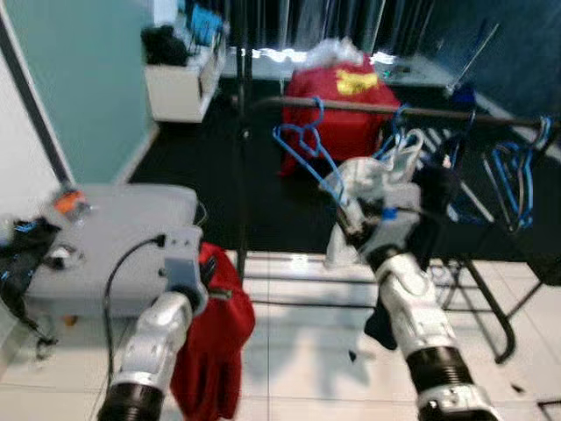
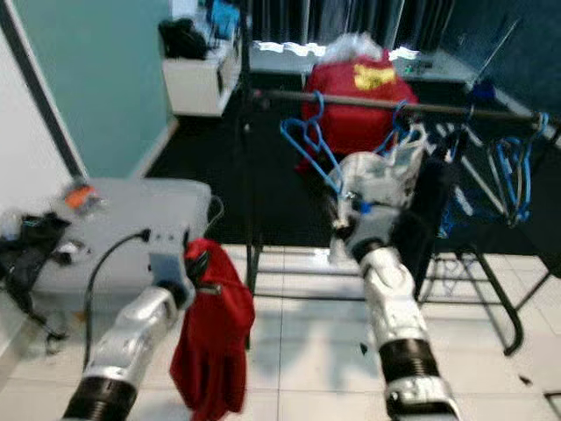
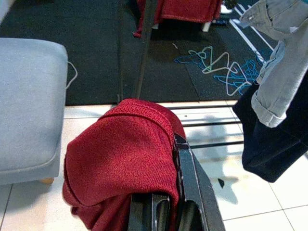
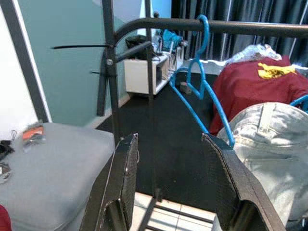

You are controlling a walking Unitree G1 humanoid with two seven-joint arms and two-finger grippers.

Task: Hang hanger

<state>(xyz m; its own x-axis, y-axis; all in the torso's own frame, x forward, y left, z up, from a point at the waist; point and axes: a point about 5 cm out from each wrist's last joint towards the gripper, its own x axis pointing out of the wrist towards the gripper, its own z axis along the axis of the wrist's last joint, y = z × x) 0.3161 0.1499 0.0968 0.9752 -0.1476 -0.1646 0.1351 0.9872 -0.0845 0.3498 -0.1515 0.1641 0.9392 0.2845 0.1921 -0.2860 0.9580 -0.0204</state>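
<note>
A blue hanger [image 4: 202, 91] hangs by its hook on the dark rail [image 4: 231, 26] of a clothes rack and is empty, with a pale denim garment [image 4: 272, 144] hanging behind it. My right gripper [image 4: 169, 140] is open just short of the hanger's left arm, with nothing between its fingers. In the left eye view it sits at the denim [image 1: 368, 189] below the rail [image 1: 438, 112]. My left gripper [image 3: 166, 144] is lower and left of the rack, shut on a red knitted garment [image 3: 115, 168] that drapes over its fingers and hangs down [image 1: 210, 351].
A grey padded bench [image 1: 114, 237] with clutter at its left end stands left of the rack. More blue hangers [image 1: 513, 175] hang at the rail's right end, and loose hangers [image 3: 216, 67] lie on the dark carpet. A dark garment [image 3: 274, 139] hangs under the denim.
</note>
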